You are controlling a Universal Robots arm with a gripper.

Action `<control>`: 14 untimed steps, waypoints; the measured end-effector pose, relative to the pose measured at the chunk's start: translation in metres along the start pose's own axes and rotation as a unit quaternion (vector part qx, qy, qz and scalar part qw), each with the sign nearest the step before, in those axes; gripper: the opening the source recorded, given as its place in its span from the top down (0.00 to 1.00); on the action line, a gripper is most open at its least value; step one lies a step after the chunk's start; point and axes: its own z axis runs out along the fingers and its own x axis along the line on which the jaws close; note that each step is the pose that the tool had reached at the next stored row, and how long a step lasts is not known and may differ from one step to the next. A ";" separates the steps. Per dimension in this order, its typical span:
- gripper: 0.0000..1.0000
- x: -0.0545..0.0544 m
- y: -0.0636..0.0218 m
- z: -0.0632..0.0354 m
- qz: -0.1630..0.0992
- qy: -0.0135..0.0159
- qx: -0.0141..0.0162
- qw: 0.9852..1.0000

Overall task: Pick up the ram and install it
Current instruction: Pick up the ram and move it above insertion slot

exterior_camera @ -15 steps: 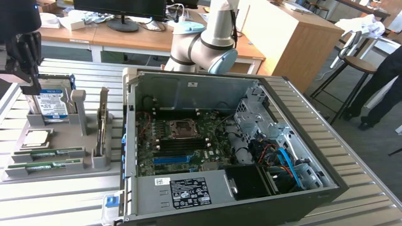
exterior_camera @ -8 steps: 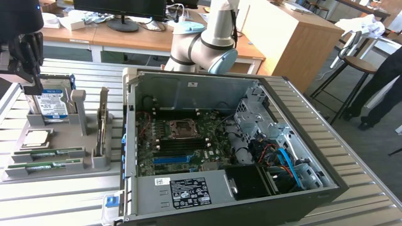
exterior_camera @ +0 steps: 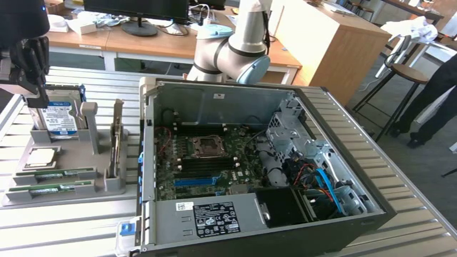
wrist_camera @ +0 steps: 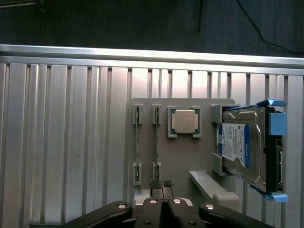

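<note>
End effector [exterior_camera: 39, 96] hangs at the exterior view's left, high over the near part of a grey holder tray [exterior_camera: 71, 199] on the slatted metal surface [exterior_camera: 71, 230], just in front of an upright hard drive [exterior_camera: 59, 119]. It carries nothing. On the tray, the inner ram stick [exterior_camera: 55, 174] lies in its cradle just beside a CPU [exterior_camera: 42, 156], and the outer ram stick [exterior_camera: 50, 188] lies parallel to it at the tray's edge. An expansion card [exterior_camera: 116, 134] stands on the tray's side toward the open computer case [exterior_camera: 214, 101].

From the wrist view, the end effector [wrist_camera: 161, 184] has its fingertips pressed together, empty, above the tray [wrist_camera: 180, 156]. The inner ram stick [wrist_camera: 156, 142] and outer ram stick [wrist_camera: 137, 145] sit edge-on, with the CPU [wrist_camera: 184, 121] and hard drive [wrist_camera: 244, 147] alongside.
</note>
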 end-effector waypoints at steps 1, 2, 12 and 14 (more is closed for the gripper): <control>0.90 0.000 0.0000 0.0000 0.000 0.000 0.000 1.000; 0.90 0.000 0.0000 0.0000 0.000 0.000 0.000 1.000; 0.70 0.000 0.0000 0.0000 0.000 0.000 0.000 1.000; 0.70 0.000 0.0000 0.0000 0.000 0.000 0.000 1.000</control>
